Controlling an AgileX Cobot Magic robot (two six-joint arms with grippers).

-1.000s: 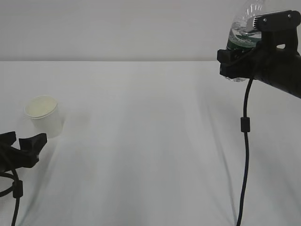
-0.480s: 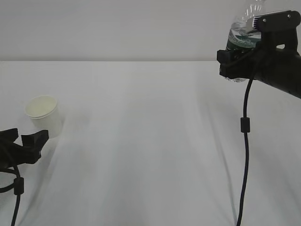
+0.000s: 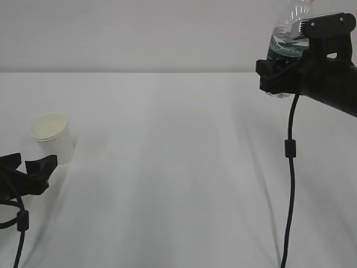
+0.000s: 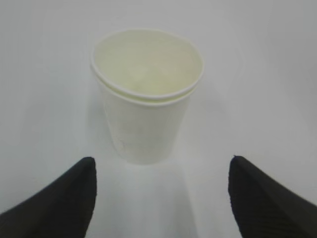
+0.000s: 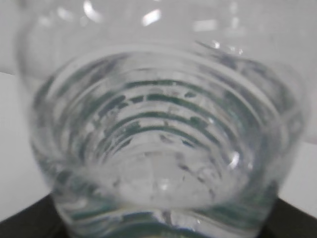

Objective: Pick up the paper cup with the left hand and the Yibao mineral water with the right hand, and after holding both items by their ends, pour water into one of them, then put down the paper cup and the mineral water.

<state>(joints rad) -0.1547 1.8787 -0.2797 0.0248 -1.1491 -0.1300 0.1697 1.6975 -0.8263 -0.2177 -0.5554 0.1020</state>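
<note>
Table (image 3: 167, 167) white and bare under pale wall (image 3: 139, 33); left gripper (image 3: 22, 173) wide by paper cup (image 3: 53, 137), right gripper (image 3: 279, 78) around Yibao mineral water (image 3: 284, 39)

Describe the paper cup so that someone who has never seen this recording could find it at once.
Start at the white table and look to its left side. The paper cup stands upright there, just beyond the open left end effector, untouched. It is small, white, tapered, with a rolled rim and cream inside, unlike the clear bottle held high on the right.
</note>
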